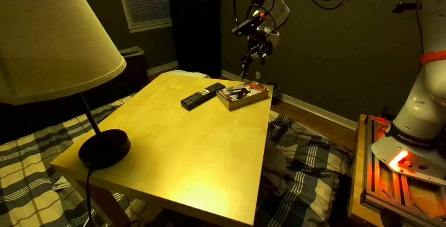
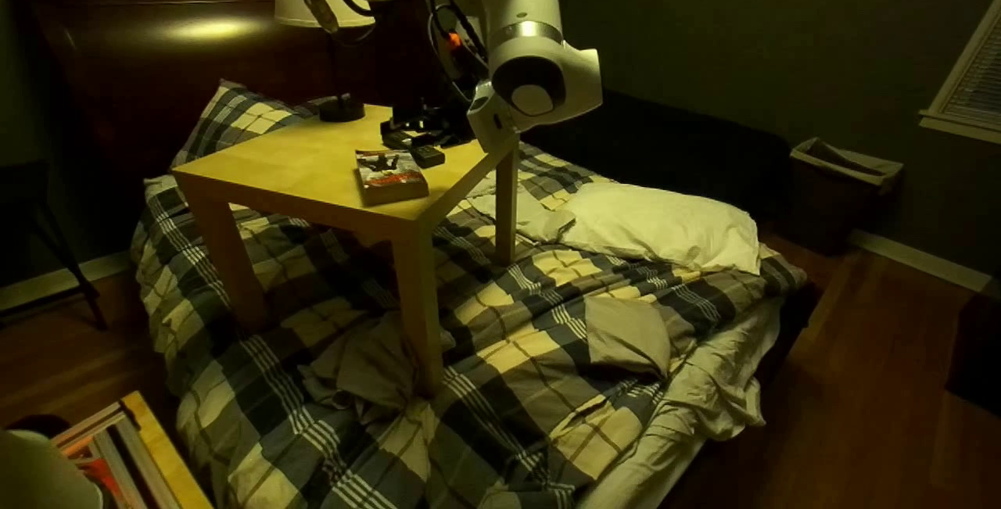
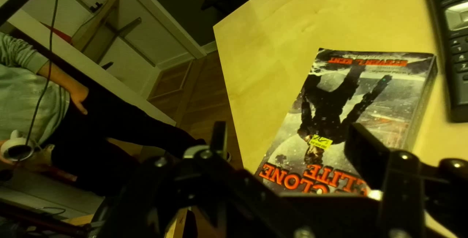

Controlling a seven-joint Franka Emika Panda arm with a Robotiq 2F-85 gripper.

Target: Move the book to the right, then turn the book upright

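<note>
Near the table [image 1: 195, 133], the claw [image 3: 289, 141] hangs spread and empty, height hard to judge, so centre it squarely over the book [image 3: 336, 119] before lowering.

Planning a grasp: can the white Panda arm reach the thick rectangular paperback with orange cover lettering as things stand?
Likely yes: its black two-fingered gripper stands open, and nothing visible covers the paperback. The long black plastic remote close beside it may crowd that side.
</note>
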